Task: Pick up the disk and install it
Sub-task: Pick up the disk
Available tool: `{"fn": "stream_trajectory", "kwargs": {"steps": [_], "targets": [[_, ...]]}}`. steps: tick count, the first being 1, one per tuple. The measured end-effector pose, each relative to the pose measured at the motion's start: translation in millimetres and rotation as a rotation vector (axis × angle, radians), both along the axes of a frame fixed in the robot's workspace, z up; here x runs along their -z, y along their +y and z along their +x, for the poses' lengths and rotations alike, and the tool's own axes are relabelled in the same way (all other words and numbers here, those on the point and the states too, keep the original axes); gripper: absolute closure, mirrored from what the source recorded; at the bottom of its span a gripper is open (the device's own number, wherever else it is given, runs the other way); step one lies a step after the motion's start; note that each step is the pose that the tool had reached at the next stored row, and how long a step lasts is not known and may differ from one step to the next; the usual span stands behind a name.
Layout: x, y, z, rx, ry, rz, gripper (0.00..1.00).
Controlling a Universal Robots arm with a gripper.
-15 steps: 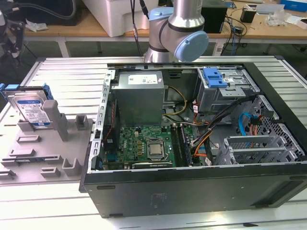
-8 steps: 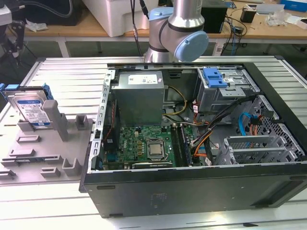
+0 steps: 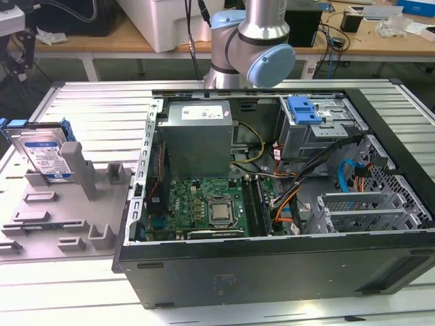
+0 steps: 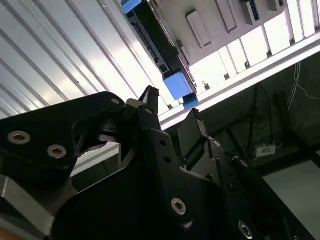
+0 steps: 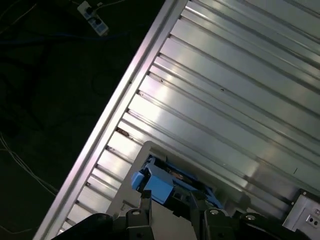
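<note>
The disk (image 3: pixel 44 155) is a silver drive with a white-and-blue label in a blue bracket. It stands on edge in a grey fixture (image 3: pixel 64 204) at the exterior view's left, beside the open computer case (image 3: pixel 285 265). In the second wrist view my gripper (image 4: pixel 172 111) is open, its black fingertips (image 4: pixel 149 96) apart with nothing between them. The disk's blue bracket (image 4: pixel 178 85) lies just beyond the tips, not touched. In the first wrist view the same blue bracket (image 5: pixel 156 183) sits just past the gripper (image 5: pixel 172 202).
The ribbed metal table (image 3: pixel 88 102) carries the case, which holds a grey power supply box (image 3: pixel 197 136), a motherboard (image 3: pixel 211 210), cables and a drive cage with a blue latch (image 3: pixel 304 110). The arm's joint (image 3: pixel 255 47) rises behind the case. The table edge (image 5: pixel 115 125) drops to a dark floor.
</note>
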State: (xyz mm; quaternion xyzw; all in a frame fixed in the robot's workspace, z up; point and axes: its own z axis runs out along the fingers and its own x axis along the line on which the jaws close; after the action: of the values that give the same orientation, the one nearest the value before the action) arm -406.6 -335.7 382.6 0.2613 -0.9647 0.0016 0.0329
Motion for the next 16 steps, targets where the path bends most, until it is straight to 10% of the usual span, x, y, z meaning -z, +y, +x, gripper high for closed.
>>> {"fn": "stream_trajectory", "kwargs": {"steps": [16], "targets": [[1.7,0.0,-2.1,-0.236,-0.0003,-0.0009,0.56]]}}
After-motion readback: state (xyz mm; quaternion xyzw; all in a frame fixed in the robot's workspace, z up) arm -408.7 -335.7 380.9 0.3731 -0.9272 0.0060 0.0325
